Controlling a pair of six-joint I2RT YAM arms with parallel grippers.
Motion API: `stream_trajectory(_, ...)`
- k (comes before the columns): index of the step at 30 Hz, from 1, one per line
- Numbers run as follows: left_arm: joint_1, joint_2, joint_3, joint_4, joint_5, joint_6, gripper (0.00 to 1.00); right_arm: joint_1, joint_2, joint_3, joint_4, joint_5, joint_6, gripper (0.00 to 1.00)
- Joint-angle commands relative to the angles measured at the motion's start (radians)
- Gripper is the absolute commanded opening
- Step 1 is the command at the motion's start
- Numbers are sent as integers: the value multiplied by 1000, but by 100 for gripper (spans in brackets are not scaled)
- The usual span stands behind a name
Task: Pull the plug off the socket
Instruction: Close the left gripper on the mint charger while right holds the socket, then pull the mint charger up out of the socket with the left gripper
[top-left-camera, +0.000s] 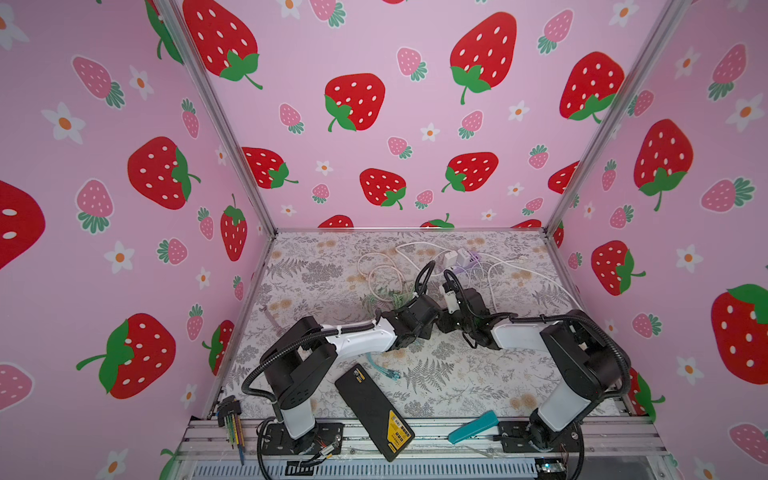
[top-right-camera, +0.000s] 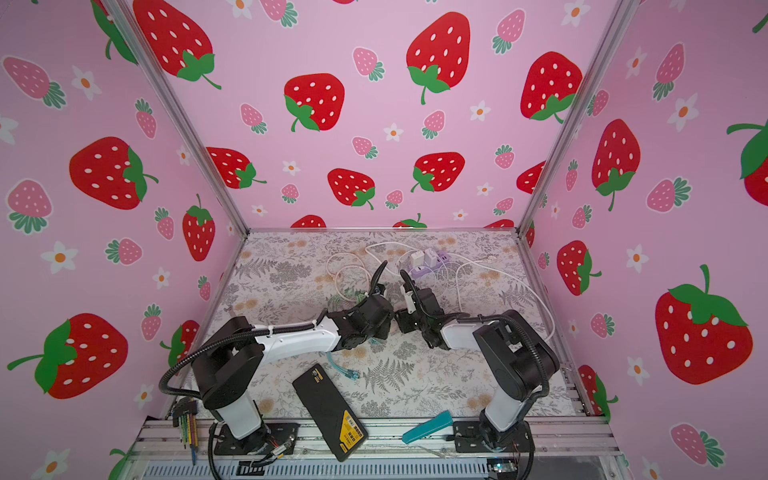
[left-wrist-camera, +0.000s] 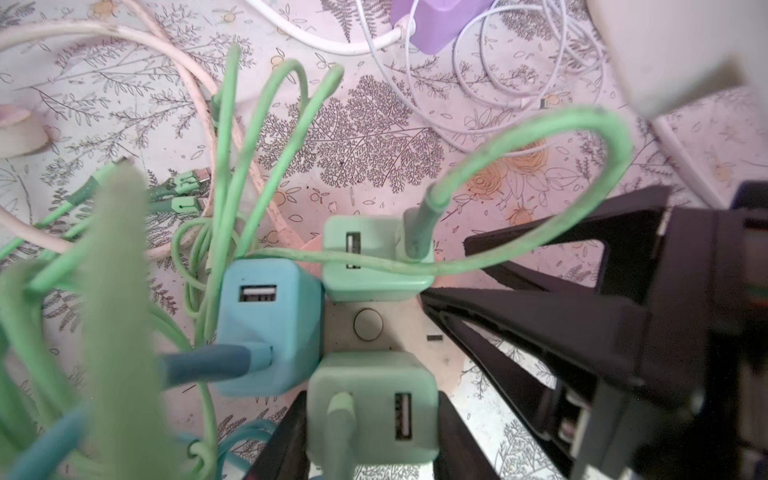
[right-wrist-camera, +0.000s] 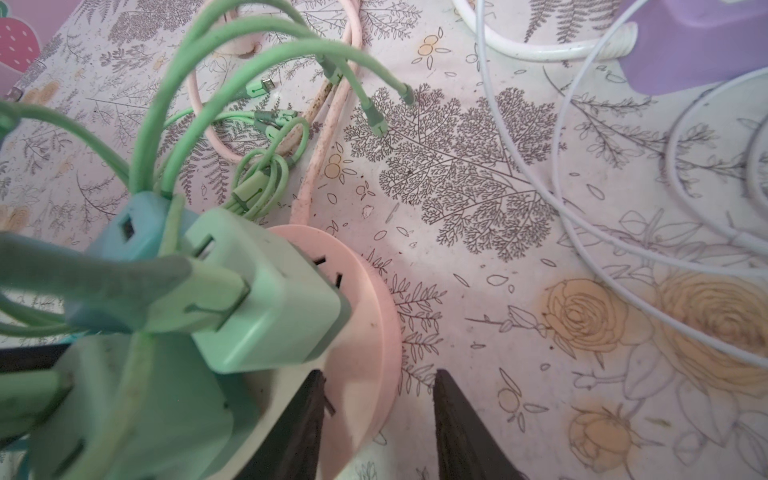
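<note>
In the left wrist view a round pink socket (left-wrist-camera: 368, 324) with a white top carries three plugs: a blue one (left-wrist-camera: 270, 328), a green one (left-wrist-camera: 374, 257) on the far side, and a second green plug (left-wrist-camera: 374, 411). My left gripper (left-wrist-camera: 372, 401) is shut on that second green plug, one black finger on each side of it. In the right wrist view my right gripper (right-wrist-camera: 378, 374) straddles the rim of the socket (right-wrist-camera: 361, 316), one finger on its top and one outside, not shut on it. In both top views the wrists hide the socket.
Green cables (left-wrist-camera: 232, 174) loop up from the plugs, and a pink cord (right-wrist-camera: 328, 137) leads away from the socket. A purple power strip (top-left-camera: 465, 259) with white cables lies behind. A black case (top-left-camera: 374, 411) and a teal tool (top-left-camera: 473, 426) lie near the front rail.
</note>
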Motion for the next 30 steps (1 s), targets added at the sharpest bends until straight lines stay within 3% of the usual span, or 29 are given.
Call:
stream_trajectory(1, -9, -71, 5, 109, 110, -54, 18, 31, 91, -46, -254, 20, -25, 45)
stream_trajectory(8, -8, -78, 12, 89, 92, -36, 18, 35, 94, -42, -256, 25, -27, 45)
stream_trajectory(19, -112, -7, 152, -109, -176, 104, 18, 37, 97, -40, -257, 28, -27, 45)
stream_trajectory(30, -108, -80, 128, -105, -152, 92, 18, 37, 97, -39, -260, 31, -27, 45)
